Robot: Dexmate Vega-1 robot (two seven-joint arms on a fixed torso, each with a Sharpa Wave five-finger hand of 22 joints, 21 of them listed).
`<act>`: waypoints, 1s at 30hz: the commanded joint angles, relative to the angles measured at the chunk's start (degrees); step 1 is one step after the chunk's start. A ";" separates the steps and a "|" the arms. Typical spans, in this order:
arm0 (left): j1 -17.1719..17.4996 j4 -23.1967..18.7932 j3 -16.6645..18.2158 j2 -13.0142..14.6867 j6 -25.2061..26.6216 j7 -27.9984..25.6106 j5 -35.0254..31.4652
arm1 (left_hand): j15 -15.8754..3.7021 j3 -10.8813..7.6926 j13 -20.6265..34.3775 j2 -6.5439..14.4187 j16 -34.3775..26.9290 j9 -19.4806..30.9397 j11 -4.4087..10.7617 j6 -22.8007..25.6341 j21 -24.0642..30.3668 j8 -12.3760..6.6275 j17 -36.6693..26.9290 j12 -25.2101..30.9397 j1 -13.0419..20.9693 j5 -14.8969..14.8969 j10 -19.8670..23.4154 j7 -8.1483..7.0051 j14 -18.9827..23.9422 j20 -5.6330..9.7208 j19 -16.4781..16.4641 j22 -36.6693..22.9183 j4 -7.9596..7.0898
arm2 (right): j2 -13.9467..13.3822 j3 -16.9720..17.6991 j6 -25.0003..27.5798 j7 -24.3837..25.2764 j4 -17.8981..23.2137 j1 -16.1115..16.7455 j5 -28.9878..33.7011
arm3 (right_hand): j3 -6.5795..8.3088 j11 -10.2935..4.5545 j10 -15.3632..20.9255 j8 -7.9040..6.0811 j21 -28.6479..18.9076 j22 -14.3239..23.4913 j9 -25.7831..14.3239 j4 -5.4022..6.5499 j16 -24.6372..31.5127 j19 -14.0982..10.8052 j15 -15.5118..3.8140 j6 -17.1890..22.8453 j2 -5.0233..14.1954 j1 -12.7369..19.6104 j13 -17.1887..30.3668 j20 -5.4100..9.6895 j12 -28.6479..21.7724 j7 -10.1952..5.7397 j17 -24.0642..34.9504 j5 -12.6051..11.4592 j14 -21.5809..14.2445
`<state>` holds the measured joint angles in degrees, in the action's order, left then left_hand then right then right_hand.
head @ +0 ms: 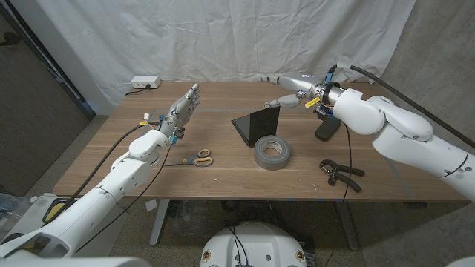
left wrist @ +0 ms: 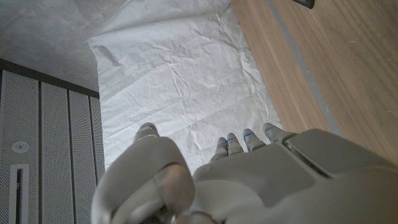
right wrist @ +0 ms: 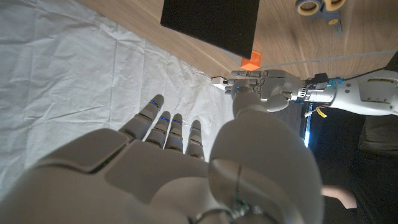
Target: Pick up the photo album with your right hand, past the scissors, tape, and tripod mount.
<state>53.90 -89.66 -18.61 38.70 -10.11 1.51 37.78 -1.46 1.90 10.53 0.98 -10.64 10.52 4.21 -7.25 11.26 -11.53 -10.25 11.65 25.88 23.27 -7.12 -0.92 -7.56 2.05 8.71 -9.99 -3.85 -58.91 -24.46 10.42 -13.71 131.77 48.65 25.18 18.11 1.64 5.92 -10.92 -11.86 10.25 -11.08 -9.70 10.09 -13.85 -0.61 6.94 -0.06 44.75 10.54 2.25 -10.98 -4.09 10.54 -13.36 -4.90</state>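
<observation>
Between your hands sat the album (head: 259,124), tape (head: 272,153) beside it, scissors (head: 197,157) left, mount (head: 340,173) right. Your right hand (head: 291,92) hovered spread, holding nothing.

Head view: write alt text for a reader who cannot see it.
The right robot hand, open, hovers just beyond a black photo album at the middle of a wooden table. A grey tape roll, scissors and a black tripod mount lie nearer the front edge, while the left robot hand is raised, open.
</observation>
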 commanded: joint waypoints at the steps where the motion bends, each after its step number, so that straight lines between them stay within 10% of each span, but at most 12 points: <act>1: -0.81 -0.70 -0.30 0.07 2.23 -0.87 0.20 | -0.10 0.23 0.17 -0.14 -0.11 0.31 0.10 0.09 0.07 0.16 -0.24 -0.10 0.75 -0.22 0.08 0.20 0.07 4.29 0.02 -0.26 -0.11 | -0.66 -0.79 0.81 -1.80 0.41 -0.57 3.95 | 0.29 -0.15 -0.09 -0.14 0.11 0.28 -0.09 0.36 0.37 -0.14 -0.05 0.20 -0.23 0.76 0.07 2.47 -0.23 -0.34 0.19 -0.27 0.28; 30: -1.82 2.51 -1.27 -1.10 0.81 1.22 0.27 | -0.04 0.52 0.17 -0.02 -0.09 0.31 0.14 0.10 0.06 0.18 -0.24 -0.12 0.89 -0.33 0.05 0.21 0.00 4.25 0.10 -0.26 -0.13 | 1.43 -5.15 3.35 -9.59 -0.20 -3.11 11.83 | 0.52 -0.20 -0.25 -0.16 0.12 0.29 -0.15 0.51 0.50 -0.19 -0.20 -0.40 -0.23 1.73 0.08 2.66 -0.44 -0.59 0.22 -0.44 0.43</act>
<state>52.94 -88.60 -19.38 38.13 -8.97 1.98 38.11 -1.46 2.15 10.53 1.07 -10.64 10.51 4.21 -7.25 11.26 -11.53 -10.25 11.65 25.97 23.27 -7.12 -0.92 -7.56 2.05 8.71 -9.99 -3.92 -58.63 -27.99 13.25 -20.78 132.39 46.47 33.92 18.35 1.64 5.93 -10.92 -11.86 10.25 -11.07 -9.46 10.09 -13.85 -0.92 6.63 -0.16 45.75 10.53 2.25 -10.98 -4.39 10.53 -13.57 -4.59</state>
